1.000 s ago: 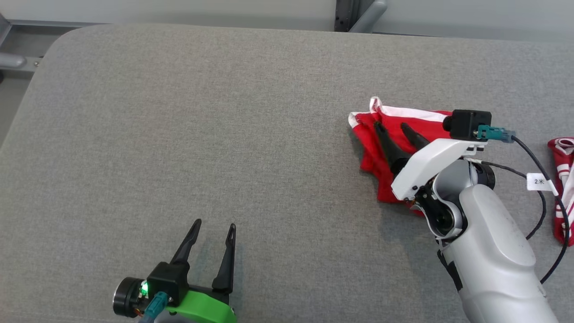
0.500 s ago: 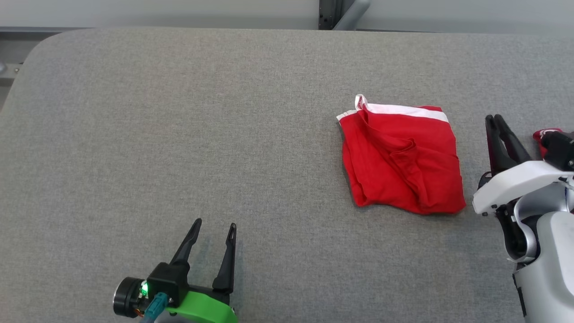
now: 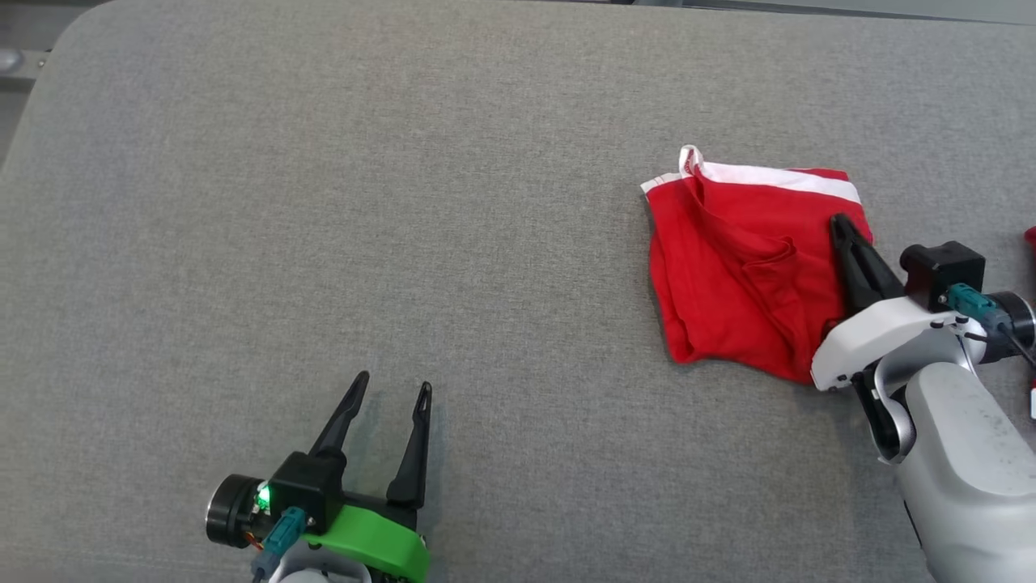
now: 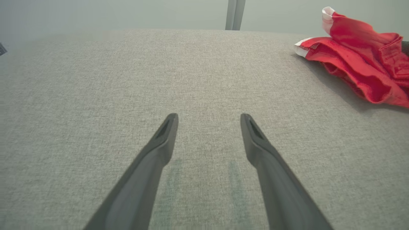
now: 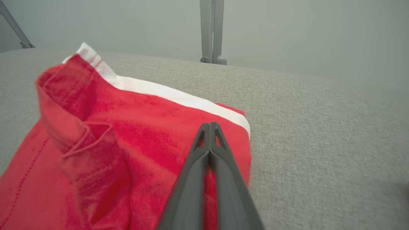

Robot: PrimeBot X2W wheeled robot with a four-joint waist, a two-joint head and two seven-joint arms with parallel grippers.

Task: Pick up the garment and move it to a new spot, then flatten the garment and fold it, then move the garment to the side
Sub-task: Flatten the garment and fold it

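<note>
At frame right, your right gripper [image 3: 838,220], fingers pressed together, overlies the right edge of the garment [image 3: 728,267]; the spread left gripper [image 3: 393,382] sits far off.

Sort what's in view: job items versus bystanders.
Job: red garment; right gripper, shut, over its right edge; padded table under it.
Bystanders: left gripper, open, idle; metal post; red scrap at the head view's right edge.

Soft matt red cloth garment [image 3: 728,308] (white-banded edge) on rough grey woven-fabric tabletop [image 3: 324,202]
</note>
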